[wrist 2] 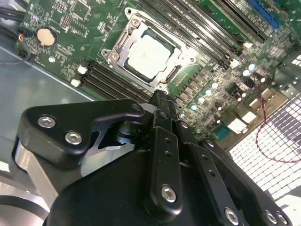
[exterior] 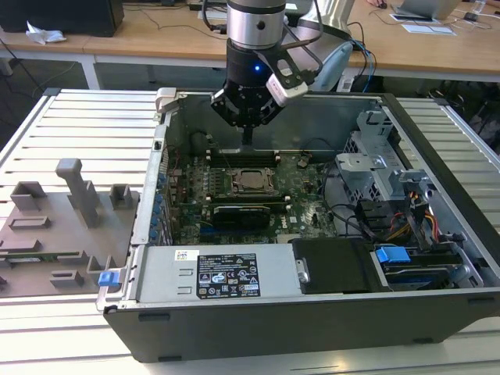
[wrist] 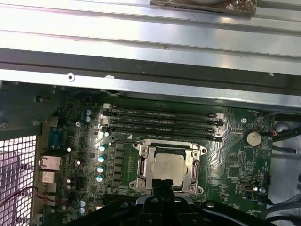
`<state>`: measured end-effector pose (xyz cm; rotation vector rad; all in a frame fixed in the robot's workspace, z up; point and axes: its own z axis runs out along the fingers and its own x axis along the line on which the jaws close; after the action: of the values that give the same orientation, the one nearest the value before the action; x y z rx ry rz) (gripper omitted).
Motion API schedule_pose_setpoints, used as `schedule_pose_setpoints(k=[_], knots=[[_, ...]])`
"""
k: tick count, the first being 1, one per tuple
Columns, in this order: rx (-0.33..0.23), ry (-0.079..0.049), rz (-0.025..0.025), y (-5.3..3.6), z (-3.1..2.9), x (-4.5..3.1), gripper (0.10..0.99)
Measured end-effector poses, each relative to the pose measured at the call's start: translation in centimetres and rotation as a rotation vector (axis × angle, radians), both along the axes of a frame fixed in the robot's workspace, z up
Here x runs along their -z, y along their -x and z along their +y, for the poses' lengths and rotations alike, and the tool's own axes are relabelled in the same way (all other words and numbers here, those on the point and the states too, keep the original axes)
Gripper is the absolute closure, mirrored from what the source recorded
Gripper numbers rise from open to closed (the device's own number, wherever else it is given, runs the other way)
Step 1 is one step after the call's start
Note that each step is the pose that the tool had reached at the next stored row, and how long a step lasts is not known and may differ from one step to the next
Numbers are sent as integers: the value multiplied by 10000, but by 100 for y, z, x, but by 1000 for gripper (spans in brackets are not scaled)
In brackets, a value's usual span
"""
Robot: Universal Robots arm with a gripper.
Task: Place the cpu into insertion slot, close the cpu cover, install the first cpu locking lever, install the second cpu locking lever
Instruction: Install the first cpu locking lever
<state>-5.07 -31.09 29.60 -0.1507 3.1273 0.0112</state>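
The gripper (exterior: 247, 141) hangs inside the open computer case (exterior: 437, 141), just above the motherboard (exterior: 305, 195). Its fingers are pressed together into one narrow tip and hold nothing. In both wrist views the tip (wrist 2: 160, 98) (wrist: 163, 183) sits near one edge of the insertion slot (wrist 2: 113, 55), apart from it.

The cpu (exterior: 251, 180) (wrist 2: 149, 55) (wrist: 167, 165) is seated in the insertion slot, silver top facing up. The cpu cover (wrist: 142, 165) lies flat around the chip, which shows through its window. The position of the locking levers cannot be told.

The memory slots (wrist: 162, 120) run alongside the socket. A grey fixture tray (exterior: 47, 234) lies outside the case, on the exterior view's left.
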Motion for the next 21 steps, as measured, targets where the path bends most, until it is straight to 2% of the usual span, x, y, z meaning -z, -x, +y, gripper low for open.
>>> schedule_pose_setpoints(k=[14,21], knots=[[-21,2,-3,42,0,-3,980],[-20,0,-5,42,0,-40,980]])
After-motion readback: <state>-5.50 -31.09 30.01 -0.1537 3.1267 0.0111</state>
